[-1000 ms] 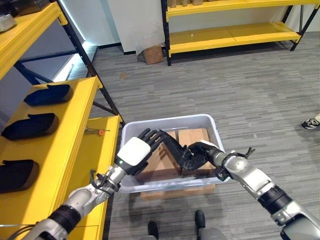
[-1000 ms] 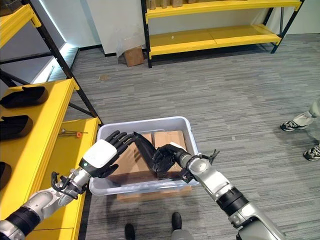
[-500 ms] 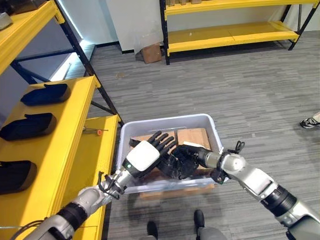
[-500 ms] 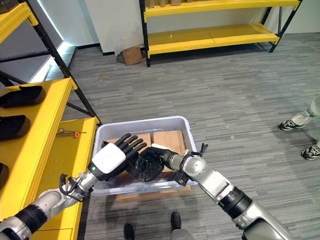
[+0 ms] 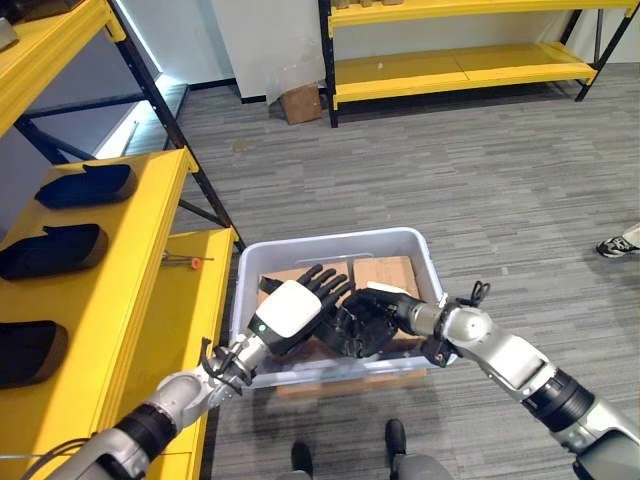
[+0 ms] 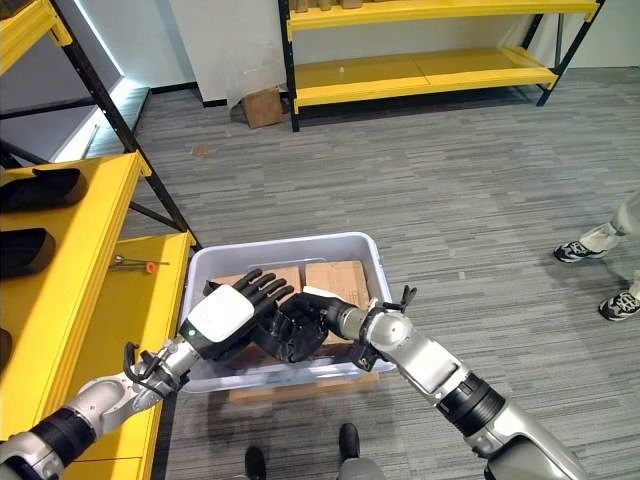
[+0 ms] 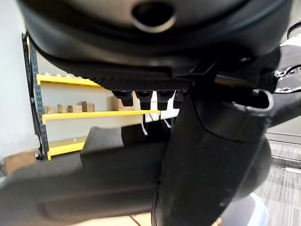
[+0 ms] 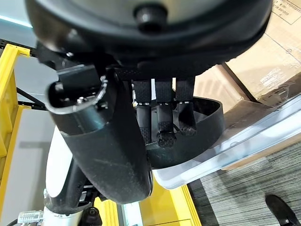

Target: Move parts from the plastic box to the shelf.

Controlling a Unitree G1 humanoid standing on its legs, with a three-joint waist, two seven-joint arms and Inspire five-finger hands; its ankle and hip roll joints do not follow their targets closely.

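Both hands meet over the box point(image 5: 420, 243), open floor beyond its far rim. Right hand point(image 5: 378, 312) grips the black part point(image 6: 285, 335); left hand point(image 5: 290, 308) flat against it, fingers straight. Part's axis unclear.

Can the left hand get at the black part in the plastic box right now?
Probably yes: the left hand is already against the black part above the plastic box, opposite the right hand curled round it.

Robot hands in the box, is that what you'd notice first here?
Yes: both hands meet over the pale plastic box on the floor, the left hand and the right hand closing on a black part between them. Next come the bright yellow shelf on the robot's left, with three more black parts lying in a row.
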